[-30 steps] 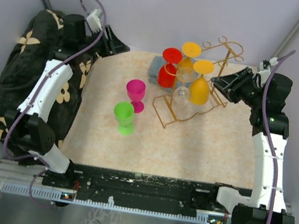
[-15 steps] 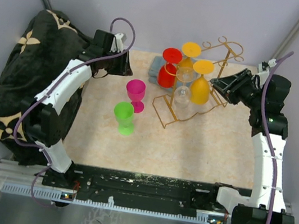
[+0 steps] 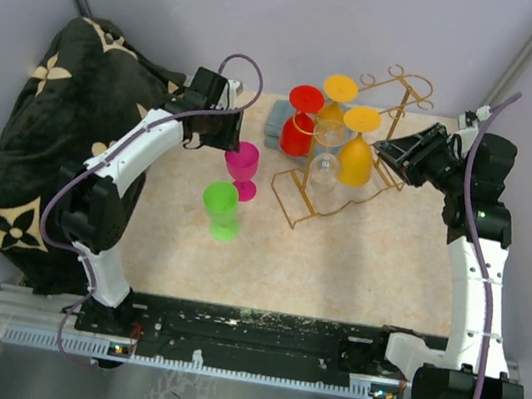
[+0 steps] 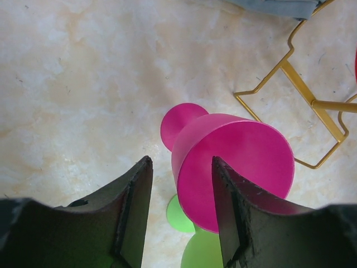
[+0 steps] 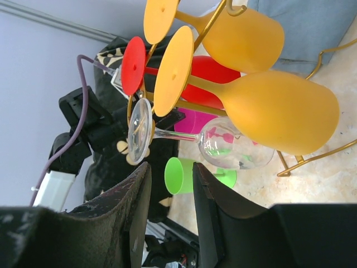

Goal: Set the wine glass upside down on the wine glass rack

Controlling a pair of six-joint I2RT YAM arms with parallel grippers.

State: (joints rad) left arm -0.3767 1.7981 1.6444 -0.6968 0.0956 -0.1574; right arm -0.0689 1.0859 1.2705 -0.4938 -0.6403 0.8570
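We hover our left claw, spread and empty, over the upright pink glass, the rack beyond it, while our right claw, likewise spread, faces the hung glasses.

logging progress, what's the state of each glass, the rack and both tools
pink glass: upright on table
green glass: upright on table
red glass: hanging upside down on rack
orange glasses: hanging upside down
clear glass: hanging upside down
wine glass rack: standing, four glasses hung
left tool: open, by the pink glass
right tool: open, empty
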